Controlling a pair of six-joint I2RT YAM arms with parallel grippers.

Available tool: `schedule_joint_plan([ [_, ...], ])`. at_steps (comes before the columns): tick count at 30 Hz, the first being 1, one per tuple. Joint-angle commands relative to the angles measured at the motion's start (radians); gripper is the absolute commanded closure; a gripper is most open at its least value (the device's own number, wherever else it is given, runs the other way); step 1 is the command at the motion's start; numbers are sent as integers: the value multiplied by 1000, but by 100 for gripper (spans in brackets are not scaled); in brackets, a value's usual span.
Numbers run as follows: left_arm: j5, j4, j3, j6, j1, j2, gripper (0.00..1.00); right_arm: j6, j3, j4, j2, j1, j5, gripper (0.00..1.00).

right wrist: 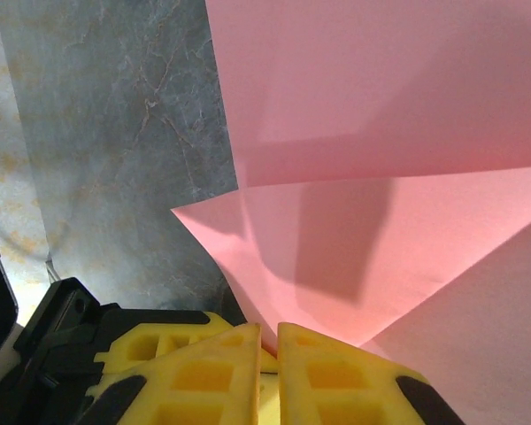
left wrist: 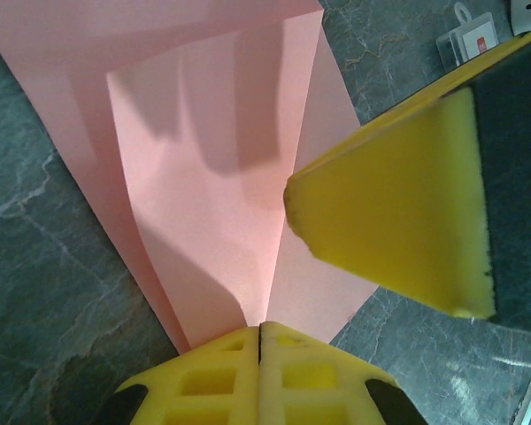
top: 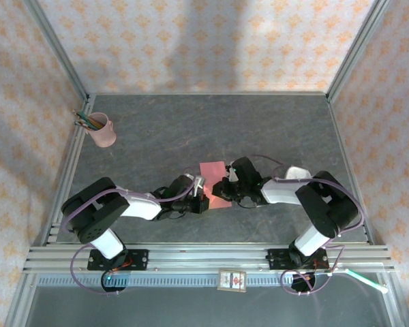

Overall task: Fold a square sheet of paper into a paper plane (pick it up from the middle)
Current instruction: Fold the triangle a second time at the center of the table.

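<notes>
Pink and thin, the sheet of paper [top: 213, 170] is sitting in the middle of the bench [top: 157, 129], between the two claws, and part of it is bending up into a fold. The left claw [left wrist: 260, 335] is squeezing shut on one edge of it. The right claw [right wrist: 269, 335] is close to the paper too, with its fingers almost together. To fold well, I think both claws should be holding tight, moving slowly and lining up the edges. That way the crease is coming out straight and the paper is not tearing or slipping.
</notes>
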Motion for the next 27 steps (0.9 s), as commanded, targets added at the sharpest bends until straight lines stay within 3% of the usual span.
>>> schedule_joint_plan([
  [1,-64,-181,-31,7,-4,70,100,25,-13,49,22,10,-8,87],
  [10,-93,-245,-20,33,-7,79,100,11,6,2,70,7,28,89],
  [27,-129,-279,-33,65,-6,128,100,-54,55,-89,98,-99,60,90],
])
